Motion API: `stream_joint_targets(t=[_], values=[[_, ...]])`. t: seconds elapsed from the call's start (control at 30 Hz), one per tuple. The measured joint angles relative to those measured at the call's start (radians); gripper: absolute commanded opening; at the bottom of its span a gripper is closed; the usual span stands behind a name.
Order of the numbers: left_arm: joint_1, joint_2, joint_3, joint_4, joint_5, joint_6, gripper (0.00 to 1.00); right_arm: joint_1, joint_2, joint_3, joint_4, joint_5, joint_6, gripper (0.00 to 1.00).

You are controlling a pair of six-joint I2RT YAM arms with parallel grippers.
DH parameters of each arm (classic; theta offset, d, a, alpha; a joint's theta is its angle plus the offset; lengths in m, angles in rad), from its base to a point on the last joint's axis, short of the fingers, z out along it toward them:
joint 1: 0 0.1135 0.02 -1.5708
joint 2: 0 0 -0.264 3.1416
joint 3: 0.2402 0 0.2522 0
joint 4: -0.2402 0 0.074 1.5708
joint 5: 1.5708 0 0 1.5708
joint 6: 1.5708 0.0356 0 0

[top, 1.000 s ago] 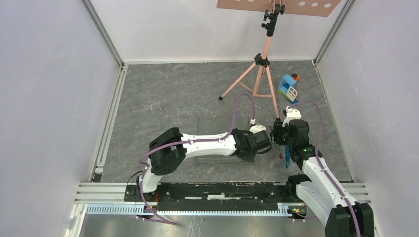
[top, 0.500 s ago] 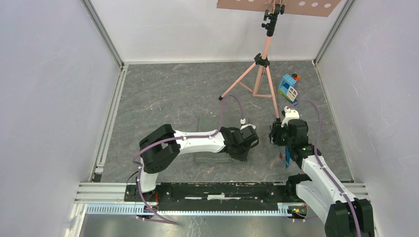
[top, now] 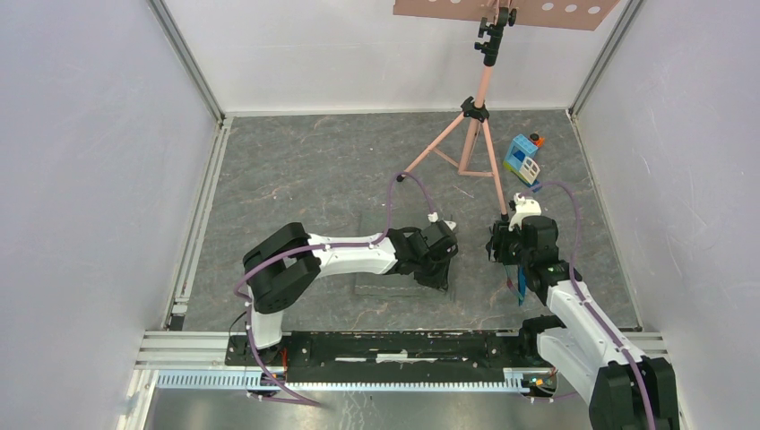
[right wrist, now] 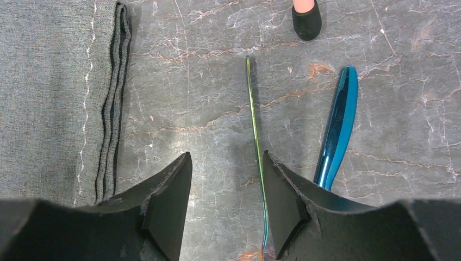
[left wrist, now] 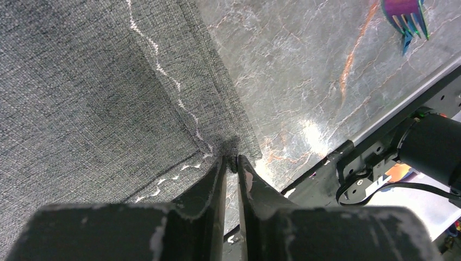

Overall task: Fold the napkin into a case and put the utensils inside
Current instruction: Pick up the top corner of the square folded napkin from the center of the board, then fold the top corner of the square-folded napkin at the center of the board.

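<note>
dark grey woven napkin point(left wrist: 81, 81), lying mid-desk just ahead of the left arm. soft, coarse cloth with a pale stitched line wandering near the hem. already doubled over, judging by the stacked layers showing as dark grooves along its right edge in the right wrist view.

near-right corner pinched by the left hand point(left wrist: 232, 160), fingers narrowed to a sliver with the puckered hem caught between the tips. probably held there to lift or drag that corner over for the next fold of the case. corner cloth bunched and shadowed right at the grip, flat everywhere else.

utensils point(top: 520, 287) lying on the bare desk well to the right of the cloth, apart from it and not yet inside anything. thin utensil point(right wrist: 254, 125) seen edge-on, a hard, glossy strip with a green-gold sheen. teal handle point(right wrist: 338, 125) just beside it, rounded and shiny. fork point(left wrist: 405, 16) tines, iridescent purple-blue, visible at the far corner of the left wrist view.

right hand point(right wrist: 225, 157) spread wide, gripping nothing, poised above the thin utensil with one finger on each side. likely waiting to pick it up once the case is formed.

grey marbled desk point(top: 296, 170) with rusty veins, smooth and faintly reflective. beyond the cutlery, a pink tripod point(top: 475, 134) with a black rubber foot point(right wrist: 306, 22), and a blue-and-white toy block house point(top: 522, 159) near the far right wall.
</note>
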Motion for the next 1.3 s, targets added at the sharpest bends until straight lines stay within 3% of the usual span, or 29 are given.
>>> stream_joint_targets(t=[0.17,0.37,0.67,0.93,1.07,1.3], values=[[0.002,0.000,-0.005,0.021,0.014,-0.008,0.21,0.000,0.009,0.000,0.003,0.000,0.000,0.56],[0.002,0.000,-0.006,0.022,0.018,-0.013,0.02,0.000,0.010,0.000,0.003,-0.001,0.000,0.57],[0.016,-0.018,-0.006,-0.035,-0.020,-0.006,0.02,0.000,0.014,0.000,0.003,-0.022,-0.007,0.62],[0.215,-0.062,0.001,-0.207,-0.050,0.118,0.02,0.000,0.055,0.000,0.038,-0.153,-0.043,0.73],[0.319,-0.062,0.014,-0.286,-0.084,0.188,0.02,0.019,0.098,0.000,0.071,-0.226,-0.043,0.83],[0.404,-0.014,0.154,-0.388,-0.206,0.298,0.02,0.190,0.223,0.013,0.198,-0.317,0.029,0.93]])
